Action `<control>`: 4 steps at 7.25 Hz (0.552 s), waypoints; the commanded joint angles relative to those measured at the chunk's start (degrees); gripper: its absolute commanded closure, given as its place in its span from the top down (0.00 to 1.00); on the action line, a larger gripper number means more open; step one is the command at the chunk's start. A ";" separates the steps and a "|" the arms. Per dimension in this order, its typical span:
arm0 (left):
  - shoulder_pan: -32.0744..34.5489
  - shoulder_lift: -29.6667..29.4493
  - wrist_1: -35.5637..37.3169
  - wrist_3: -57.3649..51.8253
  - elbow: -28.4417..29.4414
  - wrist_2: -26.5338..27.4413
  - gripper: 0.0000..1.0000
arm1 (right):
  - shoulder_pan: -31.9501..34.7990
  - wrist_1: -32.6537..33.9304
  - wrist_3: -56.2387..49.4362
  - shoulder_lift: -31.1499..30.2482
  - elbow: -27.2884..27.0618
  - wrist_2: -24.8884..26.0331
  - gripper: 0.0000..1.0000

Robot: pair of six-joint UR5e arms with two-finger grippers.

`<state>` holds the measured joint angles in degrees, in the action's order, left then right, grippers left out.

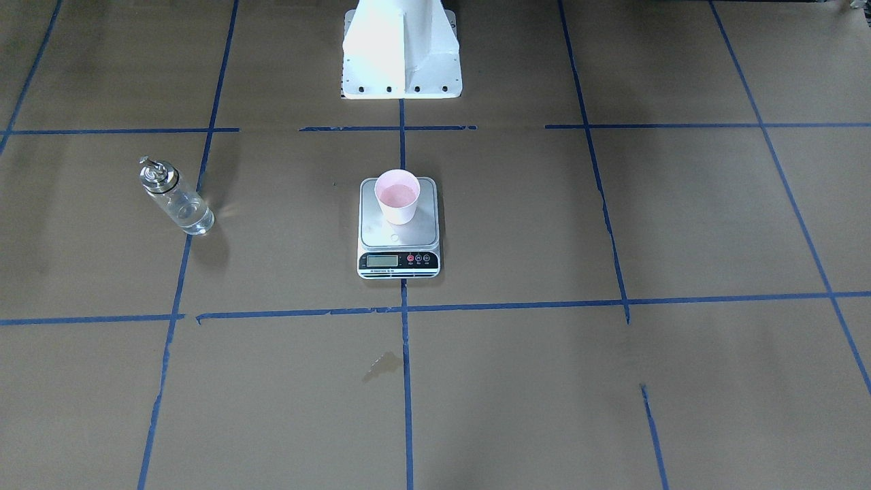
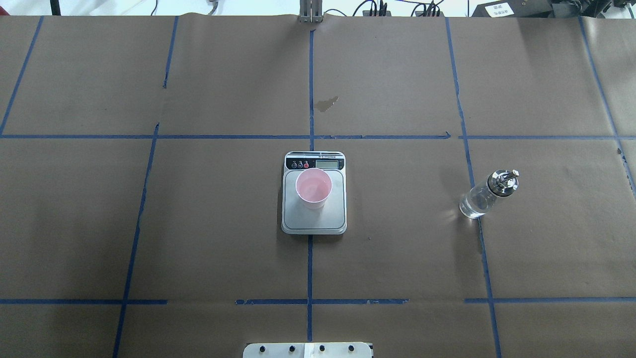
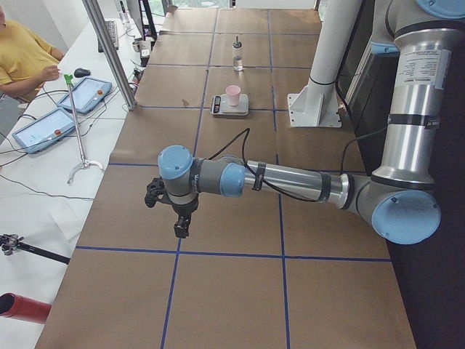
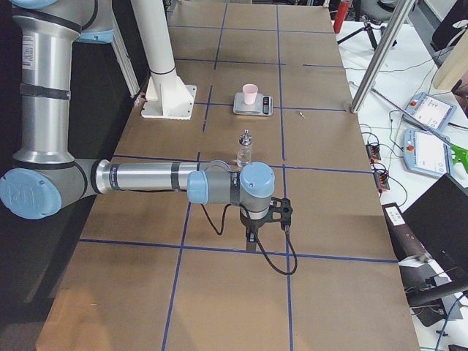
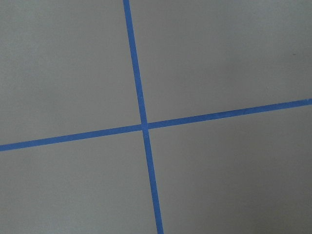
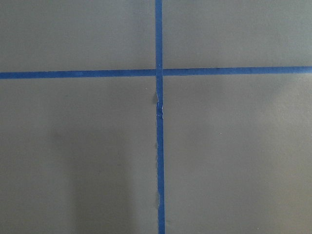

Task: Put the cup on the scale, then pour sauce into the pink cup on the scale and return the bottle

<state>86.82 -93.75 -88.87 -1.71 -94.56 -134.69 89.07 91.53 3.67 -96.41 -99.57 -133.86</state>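
The pale pink cup (image 1: 398, 197) stands upright on the scale (image 1: 398, 239) at the table's middle; both also show in the overhead view, the cup (image 2: 313, 188) on the scale (image 2: 314, 223). The glass bottle (image 2: 484, 197) with its metal spout stands upright on the paper to the robot's right, holding clear sauce (image 1: 190, 214). Both grippers are far from these things. The left gripper (image 3: 180, 227) hangs over the table's left end and the right gripper (image 4: 252, 238) over its right end. I cannot tell whether either is open. Both wrist views show only paper and blue tape.
The white robot pedestal (image 1: 401, 54) stands behind the scale. A small wet stain (image 2: 328, 103) lies on the paper beyond the scale. Blue tape lines grid the brown paper. An operator (image 3: 22, 54) and tablets are beside the table in the left side view.
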 commanded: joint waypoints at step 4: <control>0.01 0.58 0.27 0.03 0.60 0.04 1.00 | -0.04 1.20 0.28 -0.18 -0.36 0.00 1.00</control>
<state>86.84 -93.42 -88.72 -1.74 -94.17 -134.63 89.04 92.80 3.75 -96.52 -99.94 -133.73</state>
